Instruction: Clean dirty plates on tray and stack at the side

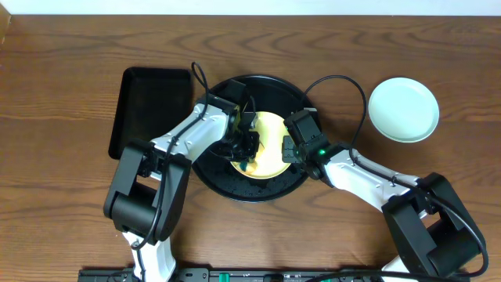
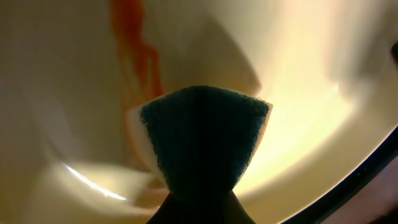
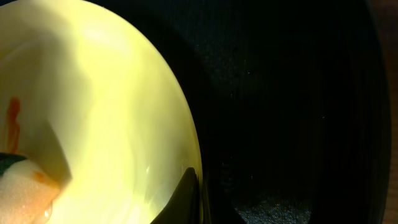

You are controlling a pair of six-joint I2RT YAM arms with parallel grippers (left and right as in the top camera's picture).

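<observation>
Rectangular tray (image 1: 153,110) sits on the left part of the tabletop (image 1: 63,47), not in play.

Round tray (image 1: 235,188) is mid-table. The yellow plate (image 1: 270,157) lies on it, a bit right of the tray's centre.

Left gripper (image 1: 247,150) is over the plate's left half, clamped on a sponge (image 2: 202,137). The dark green scouring face is toward the wrist camera and the pale foam edge looks pressed on the plate floor.

Key relation: the orange smear (image 2: 134,43) lies ahead of the sponge and off to its left in the left wrist view. It is a narrow streak, long axis running away from the gripper, its near end reaching the sponge's left corner. Next stroke probably wants to go forward-left along the streak, not across it. The left arm has the tool and is nearer to the smear.

Right gripper (image 1: 291,150) is at the plate's right rim, jaws closed. One finger (image 3: 186,199) lies on the rim in the right wrist view. Pinched or only pressed down, cannot tell. Likely steadying, since a hard push could slide the plate on the glossy tray.

Mint plate (image 1: 403,110) is on bare tabletop toward the back right, well apart from the round tray. It looks clean and is alone, so no stack yet. Other mint plate not in view.
</observation>
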